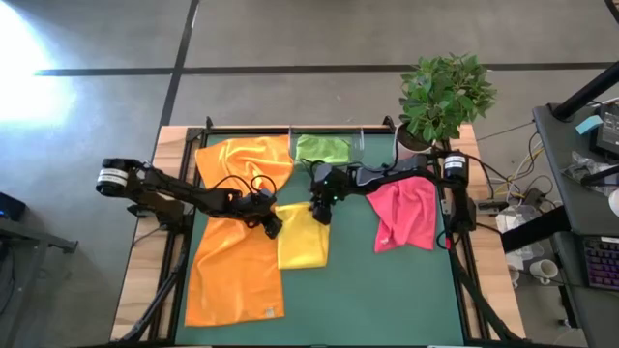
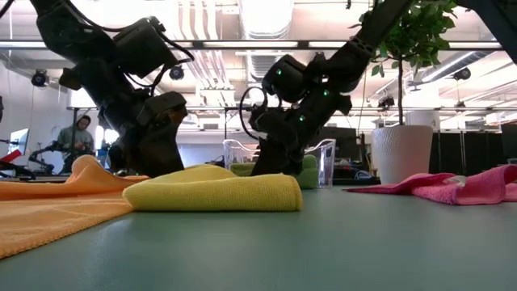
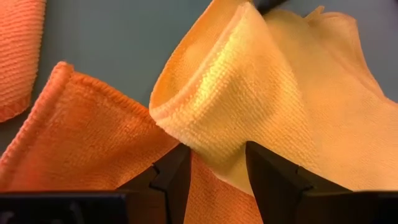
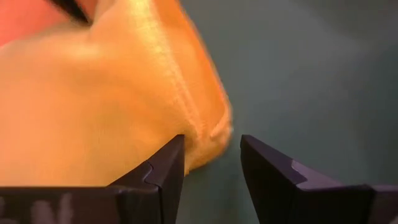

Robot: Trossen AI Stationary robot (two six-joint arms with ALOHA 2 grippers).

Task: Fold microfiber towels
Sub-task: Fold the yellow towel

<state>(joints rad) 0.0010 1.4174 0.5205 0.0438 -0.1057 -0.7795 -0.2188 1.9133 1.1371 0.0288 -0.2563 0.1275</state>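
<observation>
Both arms meet over the middle of the green table (image 1: 387,290), one at each far corner of the yellow towel (image 1: 302,237), which lies folded double on the mat with its thick rounded fold facing the low camera. The left gripper (image 1: 273,224) is down at the yellow towel's far left corner, beside the edge of the long orange towel (image 1: 237,266); its wrist view shows a raised fold of yellow cloth running down between the two dark fingers (image 3: 171,180), which stand apart on either side of it, though whether they press the cloth cannot be told. The right gripper (image 1: 321,211) is at the far right corner; in its wrist view the fingers (image 4: 165,165) stand apart, with the towel's stitched corner against the inner face of one and bare mat in the rest of the gap, so it looks open and clamps nothing. The long orange towel stretches from beside the left gripper to the near left edge. A second orange towel (image 1: 242,159) lies spread at the far left. The lime green towel (image 1: 322,148) is bunched at the far edge inside a clear plastic tray (image 2: 323,158). The hot pink towel (image 1: 406,215) lies rumpled on the right. A potted plant (image 1: 443,92) stands at the far right corner.
</observation>
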